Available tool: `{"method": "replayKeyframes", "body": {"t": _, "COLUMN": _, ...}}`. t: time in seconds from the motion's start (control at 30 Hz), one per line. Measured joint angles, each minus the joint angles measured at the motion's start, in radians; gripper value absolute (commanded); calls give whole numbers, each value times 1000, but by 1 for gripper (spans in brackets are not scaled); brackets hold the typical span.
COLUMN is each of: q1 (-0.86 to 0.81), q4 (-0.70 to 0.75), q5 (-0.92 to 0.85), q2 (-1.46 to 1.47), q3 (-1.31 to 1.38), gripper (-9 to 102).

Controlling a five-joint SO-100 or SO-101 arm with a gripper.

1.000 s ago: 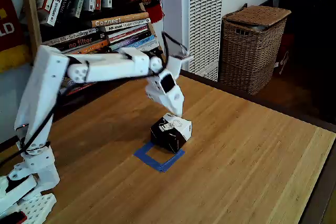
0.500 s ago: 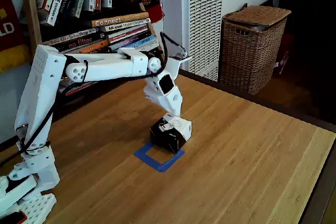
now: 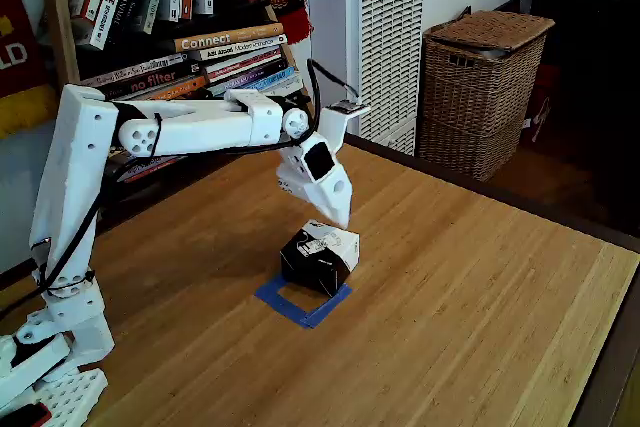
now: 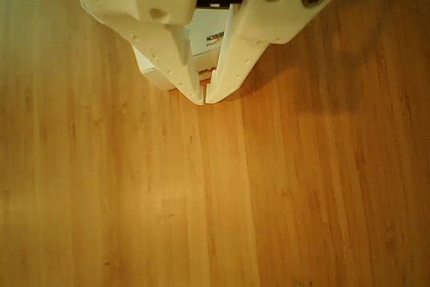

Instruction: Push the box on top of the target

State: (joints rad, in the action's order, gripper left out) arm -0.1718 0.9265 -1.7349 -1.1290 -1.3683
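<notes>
The box [image 3: 318,258], black-sided with a white printed top, sits on the wooden table and overlaps the far right part of the target [image 3: 298,304], a blue tape square. My white gripper [image 3: 343,222] points down at the box's far right top edge, touching or nearly touching it. In the other view the two fingers meet at their tips, so the gripper [image 4: 204,96] is shut with nothing held. Behind the fingers a bit of the box [image 4: 205,35] shows white.
A wicker basket [image 3: 483,87] stands on the floor beyond the table's far right edge. A bookshelf [image 3: 190,37] is behind the arm. The arm's base [image 3: 50,347] sits at the table's left. Bare table [image 3: 480,287] lies to the right of the box.
The box has slid left and toward the camera, further onto the blue square. The gripper has barely moved.
</notes>
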Motion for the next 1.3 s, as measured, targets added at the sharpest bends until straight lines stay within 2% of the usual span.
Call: {"method": "replayKeyframes", "body": {"t": 1.3, "q1": -15, "q4": 5, "q5": -49, "q2": -34, "q3": -74, "gripper": 0}}
